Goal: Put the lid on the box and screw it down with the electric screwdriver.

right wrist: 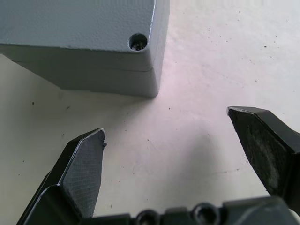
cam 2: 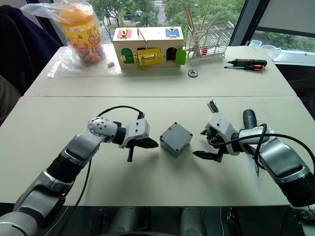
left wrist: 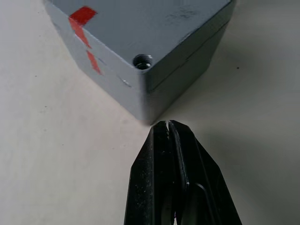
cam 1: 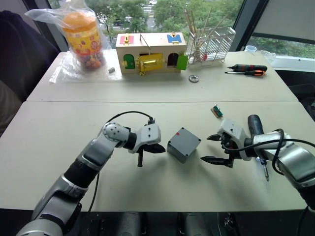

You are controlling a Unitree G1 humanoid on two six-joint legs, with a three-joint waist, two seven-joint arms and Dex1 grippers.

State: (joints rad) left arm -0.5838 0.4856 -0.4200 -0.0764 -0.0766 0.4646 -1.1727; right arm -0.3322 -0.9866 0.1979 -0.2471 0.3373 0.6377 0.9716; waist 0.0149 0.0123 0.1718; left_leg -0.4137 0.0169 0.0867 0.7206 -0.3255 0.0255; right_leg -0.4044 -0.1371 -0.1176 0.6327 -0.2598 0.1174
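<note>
- small grey plastic box (cam 1: 183, 144), flat grey lid (left wrist: 154, 28) already seated, sits between both arms for reach.
- left gripper (cam 1: 147, 148) pinched closed, empty, beside it.
- right gripper (cam 1: 215, 149) wide open, empty; dark cylindrical electric screwdriver (cam 1: 256, 129) lies unheld behind it.

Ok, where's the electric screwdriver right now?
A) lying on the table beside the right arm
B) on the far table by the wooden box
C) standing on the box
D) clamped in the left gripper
A: the electric screwdriver lies on the table next to the right arm, while the right gripper is open and empty.
</note>
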